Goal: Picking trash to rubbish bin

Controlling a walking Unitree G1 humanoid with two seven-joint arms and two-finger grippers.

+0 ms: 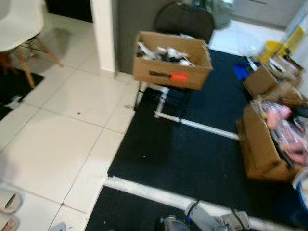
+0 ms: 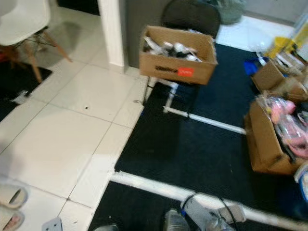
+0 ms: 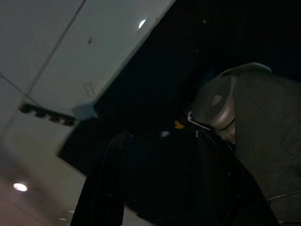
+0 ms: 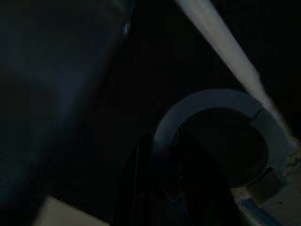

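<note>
- While the robot faces it from across the mat, the open cardboard box sits far and centre on the seat of a dark chair, and it is heaped with pale and dark scraps. Raised like that and open at the top, I'd take it for the bin of this job, though nothing marks it so.
- Right gripper hangs low over the dark floor with a pale ring right at its tip. That could be the piece of trash. It is too dark to say whether the gripper is clamped on it or only near it.
- Left gripper also hangs low over the edge where the white tiles meet the dark mat. Its two fingers are spread apart with nothing between them, which looks like an arm carried idle.
- Black mat runs from near to far, crossed by a white strip, and the way to the chair looks free.
- Off to the right, well apart from the chair, a second cardboard box stands on the mat stuffed with pink things.
- Far left there's a white chair on the tiles, and near left a pair of slippers.
</note>
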